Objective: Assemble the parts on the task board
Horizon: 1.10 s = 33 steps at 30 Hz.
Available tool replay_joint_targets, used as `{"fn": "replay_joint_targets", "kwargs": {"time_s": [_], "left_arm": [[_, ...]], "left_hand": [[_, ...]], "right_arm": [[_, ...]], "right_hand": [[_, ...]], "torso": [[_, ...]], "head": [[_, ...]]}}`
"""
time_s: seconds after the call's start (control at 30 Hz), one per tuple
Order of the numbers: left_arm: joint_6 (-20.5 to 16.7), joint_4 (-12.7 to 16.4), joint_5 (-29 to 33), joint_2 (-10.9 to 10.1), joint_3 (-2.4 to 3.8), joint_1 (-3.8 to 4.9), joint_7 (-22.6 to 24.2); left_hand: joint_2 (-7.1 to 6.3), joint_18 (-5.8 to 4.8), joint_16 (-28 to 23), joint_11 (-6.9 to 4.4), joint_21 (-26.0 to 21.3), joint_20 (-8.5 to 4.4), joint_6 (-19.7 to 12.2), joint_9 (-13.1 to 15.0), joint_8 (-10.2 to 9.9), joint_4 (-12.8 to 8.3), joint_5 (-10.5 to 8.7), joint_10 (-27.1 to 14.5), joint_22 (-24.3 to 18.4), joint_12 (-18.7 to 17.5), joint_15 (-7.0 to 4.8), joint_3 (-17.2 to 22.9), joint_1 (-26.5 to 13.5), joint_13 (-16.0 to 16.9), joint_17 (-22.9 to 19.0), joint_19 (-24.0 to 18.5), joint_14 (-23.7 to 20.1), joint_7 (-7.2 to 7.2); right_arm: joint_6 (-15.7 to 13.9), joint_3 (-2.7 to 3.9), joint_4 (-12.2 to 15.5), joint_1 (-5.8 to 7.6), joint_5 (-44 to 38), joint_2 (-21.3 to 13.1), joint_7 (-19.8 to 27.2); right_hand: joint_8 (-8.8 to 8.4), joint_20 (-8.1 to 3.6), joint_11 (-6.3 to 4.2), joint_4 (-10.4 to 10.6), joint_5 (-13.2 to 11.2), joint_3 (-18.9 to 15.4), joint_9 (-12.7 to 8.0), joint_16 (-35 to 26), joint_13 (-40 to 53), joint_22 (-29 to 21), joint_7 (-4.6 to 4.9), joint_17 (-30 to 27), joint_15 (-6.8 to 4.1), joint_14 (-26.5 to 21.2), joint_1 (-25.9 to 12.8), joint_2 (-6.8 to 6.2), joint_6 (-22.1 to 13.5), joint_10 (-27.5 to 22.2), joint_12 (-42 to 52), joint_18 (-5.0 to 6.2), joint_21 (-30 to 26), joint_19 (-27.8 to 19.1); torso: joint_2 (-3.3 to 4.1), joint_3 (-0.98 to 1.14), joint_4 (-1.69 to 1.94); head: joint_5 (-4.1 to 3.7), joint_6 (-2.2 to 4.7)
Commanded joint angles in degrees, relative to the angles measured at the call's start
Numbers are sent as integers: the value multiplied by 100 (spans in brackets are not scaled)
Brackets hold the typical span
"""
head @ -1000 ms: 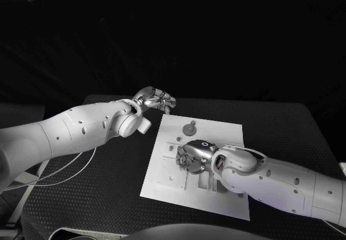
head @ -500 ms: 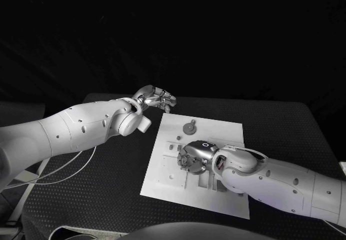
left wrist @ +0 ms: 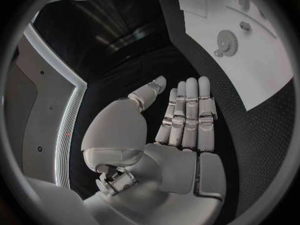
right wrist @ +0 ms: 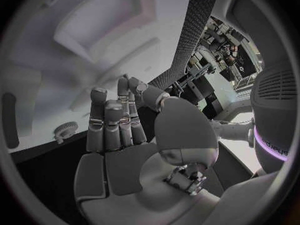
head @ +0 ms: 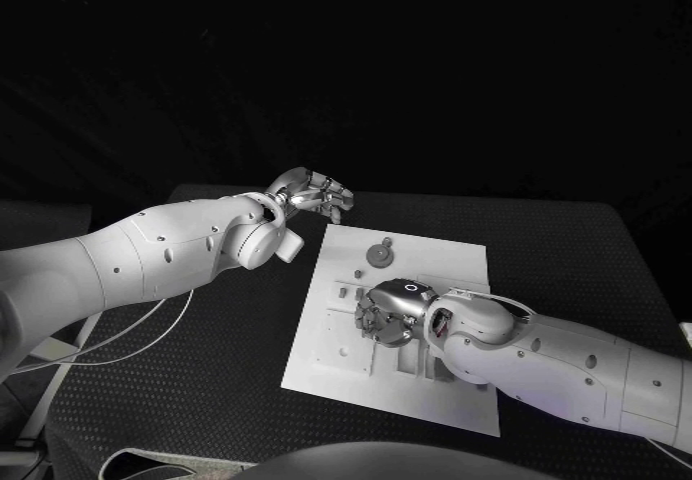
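The white task board [head: 437, 262] lies in the middle of the black table. A round gear-like part [head: 379, 256] sits near its far edge, also seen as a gear [left wrist: 226, 41] beside a small piece [left wrist: 245, 26]. My left hand [head: 313, 194] hovers off the board's far left corner. In the left wrist view that hand [left wrist: 181, 125] has straight fingers and a bare palm. My right hand [head: 389, 308] is low over the board's middle, covering the recesses there. In its own wrist view the right hand [right wrist: 125, 135] holds nothing, and a gear [right wrist: 64, 130] lies past its fingertips.
The black textured mat [head: 188, 370] stretches wide to the left of the board and also to its right. A thin white cable [head: 130, 345] hangs off the table's left side under my left arm.
My left hand has not moved. The right hand has stayed over the board's middle.
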Motion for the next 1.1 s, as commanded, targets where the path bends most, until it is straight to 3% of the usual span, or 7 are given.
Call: {"fn": "replay_joint_targets", "kwargs": {"time_s": [0.03, 0.63, 0.93, 1.1], "left_arm": [[38, 16, 35, 4, 5, 11, 47], [47, 26, 35, 1, 5, 23, 40], [46, 26, 35, 0, 5, 25, 37], [59, 28, 35, -7, 4, 27, 27]], "left_hand": [[29, 88, -20, -5, -29, 24, -44, -10, 36, -3, 26, -52, 3, 18, 7, -34, -15, -7, 9, 23, 23, 0], [28, 88, -29, -6, -34, 23, -46, -13, 40, -6, 26, -53, 5, 18, 7, -34, -7, -7, 21, 24, 24, 1], [30, 88, -34, -6, -37, 24, -46, -14, 43, -6, 26, -53, 5, 18, 8, -34, -4, -7, 27, 24, 24, 0], [31, 88, -35, -5, -37, 24, -47, -15, 43, -5, 26, -53, 6, 18, 8, -34, -5, -7, 30, 25, 24, 1]], "right_arm": [[86, -9, -30, -12, -102, 13, 17], [454, -112, -47, -16, -205, 33, -54], [476, -123, -79, -18, -243, 42, -105], [310, -124, -111, -18, -244, 48, -150]], "right_hand": [[40, -42, 10, -8, 20, 31, 106, -5, -1, 81, 26, 7, -24, 3, -12, 60, 25, 38, -40, 87, 16, -4], [39, -42, 11, -8, 20, 30, 114, -6, 1, 83, 27, 12, -23, 1, -13, 61, 22, 42, -52, 87, 15, -7], [38, -42, 12, -8, 20, 28, 117, -6, 2, 83, 28, 14, -22, -1, -15, 60, 19, 43, -58, 87, 14, -9], [31, -39, 16, -6, 20, 25, 118, -8, 1, 84, 32, 17, -18, -5, -23, 57, 7, 35, -73, 87, 11, -15]], "torso": [[0, -1, 1], [-3, -4, 1], [-3, -5, 0], [-2, -4, 1]], "head": [[8, -4], [-6, -51], [-9, -55], [-23, -52]]}}
